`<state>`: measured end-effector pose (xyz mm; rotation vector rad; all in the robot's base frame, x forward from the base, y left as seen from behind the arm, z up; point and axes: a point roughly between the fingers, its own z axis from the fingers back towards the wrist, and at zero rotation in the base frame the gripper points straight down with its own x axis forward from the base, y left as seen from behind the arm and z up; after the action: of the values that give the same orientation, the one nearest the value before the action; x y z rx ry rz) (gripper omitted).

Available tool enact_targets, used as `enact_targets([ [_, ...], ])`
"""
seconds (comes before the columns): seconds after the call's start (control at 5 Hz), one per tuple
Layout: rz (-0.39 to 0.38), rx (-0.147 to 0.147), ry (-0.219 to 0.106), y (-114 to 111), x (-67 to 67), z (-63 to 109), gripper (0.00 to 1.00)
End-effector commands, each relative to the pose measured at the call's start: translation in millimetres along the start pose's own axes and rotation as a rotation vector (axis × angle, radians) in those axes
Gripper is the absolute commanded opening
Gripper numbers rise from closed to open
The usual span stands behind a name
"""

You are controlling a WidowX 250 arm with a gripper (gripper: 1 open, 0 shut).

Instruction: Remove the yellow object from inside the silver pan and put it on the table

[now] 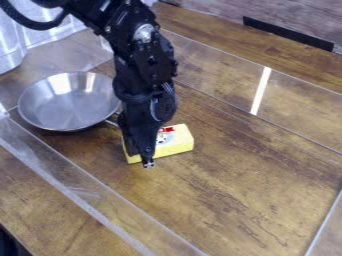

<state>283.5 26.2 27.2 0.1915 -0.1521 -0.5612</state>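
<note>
Yellow object (171, 144) on brown wooden table (241, 160)

The block lies near the center of the frame, with the black gripper (142, 158) over its left end, jaws apart. Silver pan (67, 101) at left; clear strips cross the worn planks; pale ribbed surface, upper left.

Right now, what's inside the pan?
Nothing shows inside the pan, just bare shiny metal; the yellow block is outside it, on the table. The arm hides a little near the pan's right edge.

Yellow block (171, 143) (tilted) beside pan (68, 101)
</note>
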Motion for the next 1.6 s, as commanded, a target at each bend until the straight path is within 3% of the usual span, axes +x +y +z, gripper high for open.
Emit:
enact_targets([
  [0.0, -0.017, -0.083, 0.095, -26.2, -31.9, -22.6, 0.0],
  [0.2, -0.021, -0.086, 0.087, -28.1, -32.6, -23.5, 0.0],
  [0.4, -0.026, -0.082, 0.089, -27.3, -26.9, -18.4, 1.0],
  [1.0, -0.043, -0.059, 0.087, -21.9, -6.7, -2.8, 1.0],
  [1.4, -0.059, -0.026, 0.076, -13.8, 8.5, 9.4, 1.0],
])
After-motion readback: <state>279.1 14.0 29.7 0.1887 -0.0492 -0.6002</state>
